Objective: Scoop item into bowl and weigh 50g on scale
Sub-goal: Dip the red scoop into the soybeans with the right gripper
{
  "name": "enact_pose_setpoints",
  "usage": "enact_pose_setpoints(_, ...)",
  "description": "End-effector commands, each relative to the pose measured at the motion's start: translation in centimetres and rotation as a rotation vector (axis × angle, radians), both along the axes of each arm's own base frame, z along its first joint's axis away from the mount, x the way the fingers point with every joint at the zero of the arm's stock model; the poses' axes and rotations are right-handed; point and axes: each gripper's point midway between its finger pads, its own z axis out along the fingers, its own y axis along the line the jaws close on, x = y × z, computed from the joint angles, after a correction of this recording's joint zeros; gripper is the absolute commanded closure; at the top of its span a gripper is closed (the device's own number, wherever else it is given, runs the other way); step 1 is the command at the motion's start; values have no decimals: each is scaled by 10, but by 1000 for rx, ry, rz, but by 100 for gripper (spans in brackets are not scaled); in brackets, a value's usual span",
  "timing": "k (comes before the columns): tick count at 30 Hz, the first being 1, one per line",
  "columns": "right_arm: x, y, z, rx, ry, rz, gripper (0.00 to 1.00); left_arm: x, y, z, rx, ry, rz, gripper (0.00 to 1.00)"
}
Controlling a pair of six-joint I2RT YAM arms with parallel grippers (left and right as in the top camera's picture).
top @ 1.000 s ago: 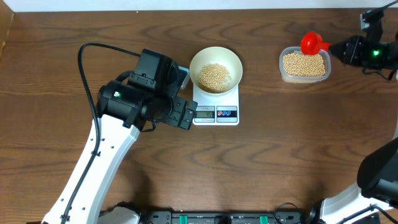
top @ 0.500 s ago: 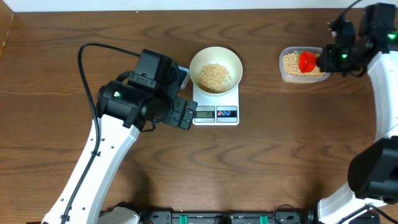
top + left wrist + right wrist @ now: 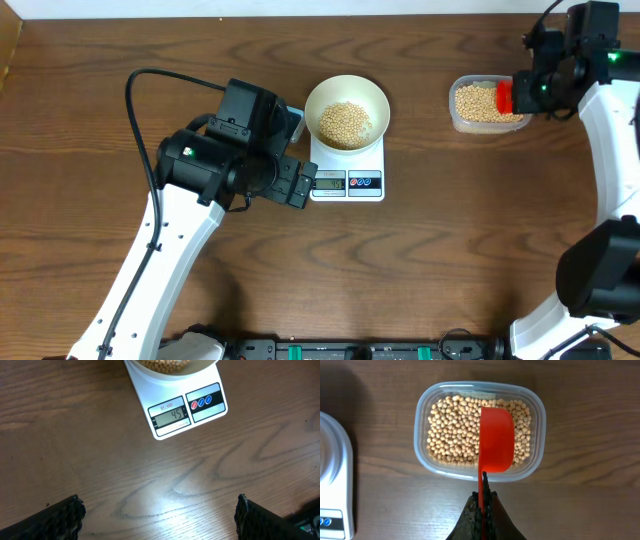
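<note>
A white bowl [image 3: 346,108] holding a heap of tan beans [image 3: 344,121] sits on the white scale [image 3: 347,178]. In the left wrist view the scale [image 3: 187,410] shows its lit display and three round buttons. My left gripper [image 3: 160,515] hovers open over bare wood in front of the scale, nothing between its fingers. My right gripper [image 3: 484,497] is shut on the thin handle of a red scoop [image 3: 496,440]. The scoop's cup hangs over the beans [image 3: 455,425] in the clear plastic tub [image 3: 422,452], which stands at the far right of the table with the scoop [image 3: 503,96] at its right end.
The left arm's black body [image 3: 235,150] and cable lie just left of the scale. The right arm [image 3: 600,90] reaches in from the right edge. A white wall strip runs along the far table edge.
My right gripper has swung the red scoop from above the tub's top right edge down over the beans, turning it. The left arm, bowl and scale have not moved.
</note>
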Motion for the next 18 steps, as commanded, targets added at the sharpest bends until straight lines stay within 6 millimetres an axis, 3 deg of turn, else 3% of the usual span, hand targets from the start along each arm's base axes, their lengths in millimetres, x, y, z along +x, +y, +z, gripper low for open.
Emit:
enact_pose_setpoints(1,5,-1,-5,-16,2,10,99,-2,3,-2,15,-2,-9,2)
enact_pose_setpoints(18,16,20,-34,125,39,47,99,-2,3,-2,15,-2,-9,2)
